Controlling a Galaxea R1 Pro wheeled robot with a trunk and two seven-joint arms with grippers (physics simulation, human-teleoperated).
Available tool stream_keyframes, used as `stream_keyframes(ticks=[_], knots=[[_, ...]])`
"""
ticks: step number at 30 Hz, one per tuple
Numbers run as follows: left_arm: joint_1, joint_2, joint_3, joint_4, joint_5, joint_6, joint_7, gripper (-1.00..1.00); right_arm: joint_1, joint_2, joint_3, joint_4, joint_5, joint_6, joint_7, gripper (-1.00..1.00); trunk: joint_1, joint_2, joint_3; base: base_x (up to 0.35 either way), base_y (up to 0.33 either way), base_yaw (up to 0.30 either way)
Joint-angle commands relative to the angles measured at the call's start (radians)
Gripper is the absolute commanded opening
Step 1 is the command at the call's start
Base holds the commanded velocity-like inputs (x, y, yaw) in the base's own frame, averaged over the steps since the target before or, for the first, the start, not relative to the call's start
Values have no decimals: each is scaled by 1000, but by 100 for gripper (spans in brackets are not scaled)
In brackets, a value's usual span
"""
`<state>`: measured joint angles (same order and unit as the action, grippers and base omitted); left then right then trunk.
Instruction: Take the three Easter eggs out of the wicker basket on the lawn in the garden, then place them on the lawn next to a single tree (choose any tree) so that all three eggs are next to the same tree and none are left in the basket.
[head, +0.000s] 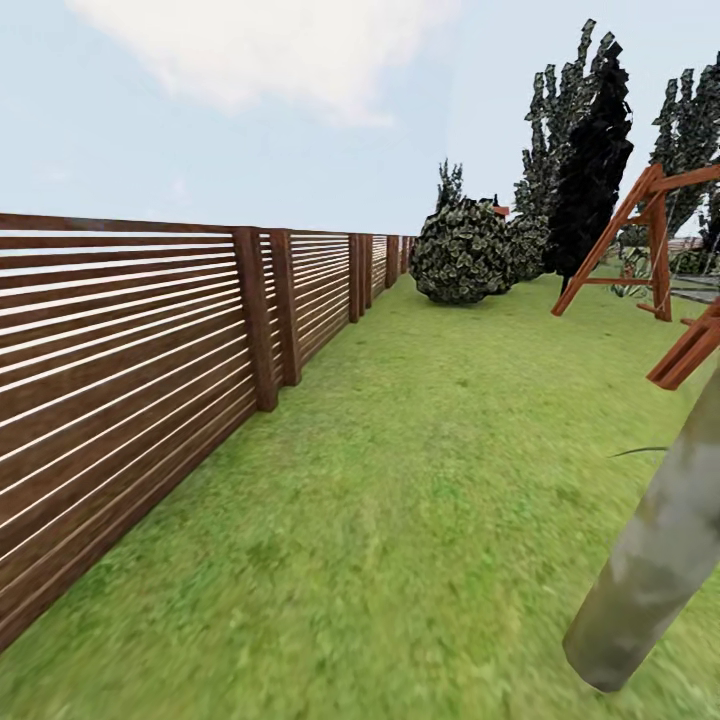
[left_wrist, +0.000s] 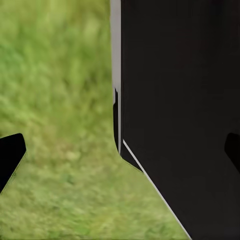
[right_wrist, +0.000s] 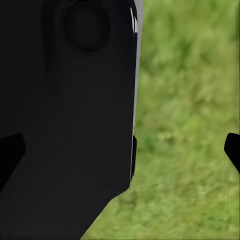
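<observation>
Mottled green lawn (head: 420, 480) runs beside a brown slatted fence (head: 130, 390). A grey-brown mottled tree (head: 655, 555) trunk leans at near right. Both grippers, left gripper (left_wrist: 120, 150) and right gripper (right_wrist: 120, 150), gape wide, empty.

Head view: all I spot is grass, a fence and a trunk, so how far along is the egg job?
Nothing looks done yet. The lawn beside the grey-brown tree trunk at the right is bare of eggs. Nothing is in hand: the left gripper and right gripper have fingertips spread over grass. Left: finding the basket, then carrying all three eggs to one tree.
</observation>
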<state>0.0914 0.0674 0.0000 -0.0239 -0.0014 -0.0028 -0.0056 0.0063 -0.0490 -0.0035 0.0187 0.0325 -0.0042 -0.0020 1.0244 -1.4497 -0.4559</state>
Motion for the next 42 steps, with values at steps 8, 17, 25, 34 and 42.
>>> stream_keyframes(ticks=[8,17,25,34,42], knots=[[1,0,0,-1,0,0,-1,100,0,0,0,0,3,0,-1,100,1,0,-1,318,0,-4],[1,0,0,-1,0,0,-1,100,0,0,0,0,3,0,0,100,1,0,-1,318,0,0],[1,0,0,-2,0,0,-1,100,0,0,0,0,3,0,-1,100,1,0,-1,318,0,0],[1,0,0,-2,0,0,-1,100,0,0,2,0,5,-1,0,100,1,0,-1,318,0,-64],[1,0,0,-2,0,0,-1,100,0,0,-1,0,2,0,-1,100,1,0,-1,318,0,-165]])
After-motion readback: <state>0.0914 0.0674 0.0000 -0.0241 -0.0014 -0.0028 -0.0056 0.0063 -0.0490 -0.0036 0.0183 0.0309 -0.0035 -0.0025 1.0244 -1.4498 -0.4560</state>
